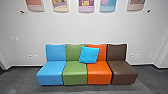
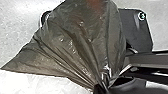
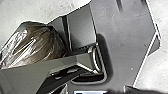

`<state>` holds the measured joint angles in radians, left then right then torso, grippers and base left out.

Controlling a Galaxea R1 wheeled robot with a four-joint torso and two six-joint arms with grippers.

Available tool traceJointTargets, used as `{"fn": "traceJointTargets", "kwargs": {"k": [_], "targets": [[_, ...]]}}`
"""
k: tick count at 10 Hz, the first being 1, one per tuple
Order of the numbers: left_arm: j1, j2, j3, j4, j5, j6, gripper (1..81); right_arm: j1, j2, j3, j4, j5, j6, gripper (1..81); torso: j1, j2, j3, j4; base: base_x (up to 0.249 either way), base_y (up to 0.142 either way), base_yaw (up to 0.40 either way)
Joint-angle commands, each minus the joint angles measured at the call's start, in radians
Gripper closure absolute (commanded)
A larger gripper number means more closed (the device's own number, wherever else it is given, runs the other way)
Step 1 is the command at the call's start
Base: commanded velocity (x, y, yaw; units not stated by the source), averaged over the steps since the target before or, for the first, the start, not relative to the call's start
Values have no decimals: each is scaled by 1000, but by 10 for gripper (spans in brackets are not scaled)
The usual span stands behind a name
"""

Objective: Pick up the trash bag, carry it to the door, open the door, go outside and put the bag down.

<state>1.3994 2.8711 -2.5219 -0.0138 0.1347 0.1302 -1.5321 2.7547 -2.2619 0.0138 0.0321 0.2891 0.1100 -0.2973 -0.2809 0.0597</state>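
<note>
Dark, translucent plastic of the trash bag (image 2: 82, 42) fans out in the left wrist view, its folds drawn together into a tight neck. At that neck my left gripper (image 2: 101, 88) is shut on the bag. The right wrist view shows the rounded, filled body of the trash bag (image 3: 35, 45), brownish and shiny, beside the robot's own dark plate and jointed bar, which cover part of it.
Ahead in the head view stands a row of joined seats: blue (image 1: 50, 72), green (image 1: 74, 72), orange (image 1: 99, 72) and brown (image 1: 122, 71). A bright blue cushion (image 1: 89, 54) leans on the backrests. Behind is a white wall (image 1: 82, 30) with framed posters (image 1: 86, 5).
</note>
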Motion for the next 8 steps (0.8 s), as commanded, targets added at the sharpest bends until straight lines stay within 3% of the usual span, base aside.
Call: {"fn": "traceJointTargets", "kwargs": {"k": [1, 4, 5, 6, 8], "targets": [[-38, 42, -75, 11, 68, 5, 811, 32, 36, -56, -12, -60, -4, 10, -64, 99, 0, 0, 0, 0, 0], [-38, 44, -75, 9, 68, 5, 811, 31, 47, -68, -12, -58, -4, 10, -110, 203, 0, 0, 0, 0, 0], [-38, 45, -77, 9, 68, 5, 811, 31, 61, -77, -12, -61, -4, 10, -82, 138, 0, 0, 0, 0, 0], [-38, 48, -77, 9, 68, 5, 811, 31, 79, -99, -14, -63, -5, 10, -89, 170, 0, 0, 0, 0, 0], [-38, 56, -80, 9, 68, 5, 811, 29, 127, -168, -20, -66, -16, 10, -92, 201, 80, 0, 0, 0, 0]]}}
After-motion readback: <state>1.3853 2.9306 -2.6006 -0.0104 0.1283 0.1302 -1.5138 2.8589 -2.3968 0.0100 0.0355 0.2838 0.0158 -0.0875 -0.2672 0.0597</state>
